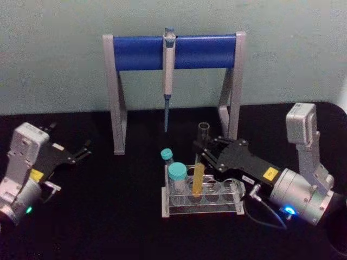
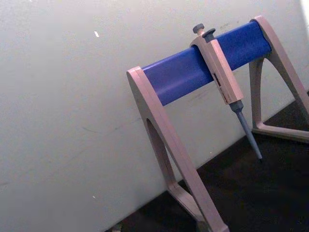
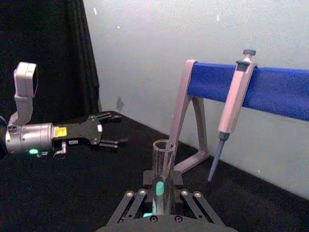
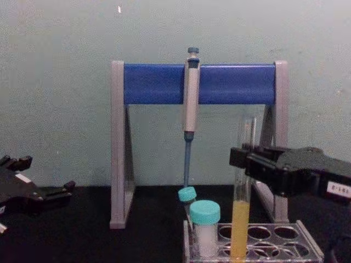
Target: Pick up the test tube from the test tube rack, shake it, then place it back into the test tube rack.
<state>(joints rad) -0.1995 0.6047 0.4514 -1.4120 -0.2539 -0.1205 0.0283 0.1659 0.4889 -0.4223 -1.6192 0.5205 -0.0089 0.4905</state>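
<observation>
Your right gripper (image 1: 201, 151) fingers narrow, clasping test tube (image 1: 198, 179); rack (image 1: 217, 209) below fingers; left gripper (image 1: 85, 150) spread wide, idle. Tilted lift could snag tube, spill uncapped liquid.

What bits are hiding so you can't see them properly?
Chest view: the right tool hides the test tube around its middle.
Chest view: the bottom edge cuts off the test tube rack.
Chest view: the wide teal-capped container hides part of the small teal-capped tube.
Right wrist view: the tool's body hides the tube's bottom.
</observation>
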